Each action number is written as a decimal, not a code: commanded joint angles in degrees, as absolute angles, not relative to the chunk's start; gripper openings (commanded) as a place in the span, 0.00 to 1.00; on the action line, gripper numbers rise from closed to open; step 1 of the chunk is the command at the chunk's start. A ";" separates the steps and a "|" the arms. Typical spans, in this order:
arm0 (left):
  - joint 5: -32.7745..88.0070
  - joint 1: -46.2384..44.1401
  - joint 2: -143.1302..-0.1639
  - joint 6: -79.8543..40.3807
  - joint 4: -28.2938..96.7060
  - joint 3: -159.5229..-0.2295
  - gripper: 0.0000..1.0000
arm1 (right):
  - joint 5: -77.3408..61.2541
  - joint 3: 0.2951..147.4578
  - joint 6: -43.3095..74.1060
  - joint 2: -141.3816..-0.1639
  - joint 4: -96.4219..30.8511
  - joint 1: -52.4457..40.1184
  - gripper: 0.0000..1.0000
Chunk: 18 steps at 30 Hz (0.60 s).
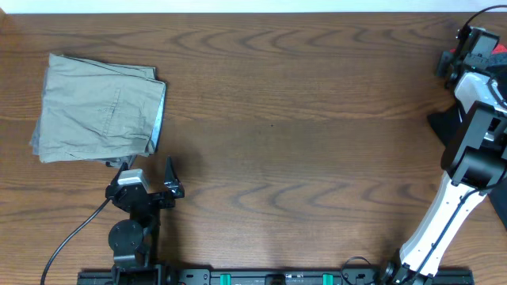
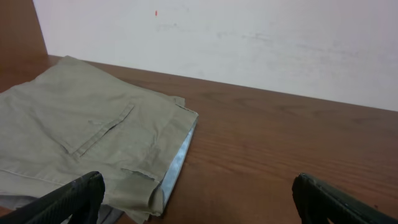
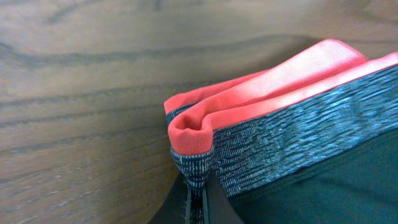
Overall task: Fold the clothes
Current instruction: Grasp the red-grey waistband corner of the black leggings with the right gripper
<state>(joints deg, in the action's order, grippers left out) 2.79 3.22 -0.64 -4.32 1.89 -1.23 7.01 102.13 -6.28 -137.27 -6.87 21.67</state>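
Leggings (image 3: 348, 199) lie at the far right corner of the bench (image 1: 301, 119), and we see them best from the right wrist. Black fabric fills the lower right of that view. Above it runs a grey-patterned waistband (image 3: 298, 130), its red lining rolled outward in a soft fold. Our right end effector (image 3: 198, 202) is clamped on the folded corner of that waistband, its fingertips pressed together with the grey knit pinched between them and the red roll bulging just above. We cannot tell whether the pinched corner rests on the wood or is raised off it. From overhead, only a sliver of red shows beside the end effector, and the right arm (image 1: 467, 150) covers much of that corner.

Our left end effector (image 1: 144, 169) sits at the near left with its fingers spread wide apart, gripping nothing. Just beyond it lie folded khaki trousers (image 1: 99, 111), a rough rectangle with a pocket slit facing up and pale lining showing along the right edge. From the left wrist, one fingertip (image 2: 68, 199) overlaps the trousers' near edge, though we cannot tell whether it touches, and the other is over bare wood. A pale wall (image 2: 249, 43) stands behind the bench.
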 commanded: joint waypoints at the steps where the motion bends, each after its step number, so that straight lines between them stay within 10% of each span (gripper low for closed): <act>1: 1.89 3.46 -0.60 -4.60 4.01 -0.25 0.98 | 6.59 104.20 -5.19 -129.97 -8.23 19.68 0.01; 18: 1.89 3.46 -0.60 -4.60 4.01 -0.25 0.98 | 0.40 104.18 -3.68 -125.58 -22.17 8.51 0.01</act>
<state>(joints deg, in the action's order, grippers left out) 2.81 3.22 -0.64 -4.32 1.89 -1.23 2.17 103.39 -5.02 -126.21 -21.91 10.83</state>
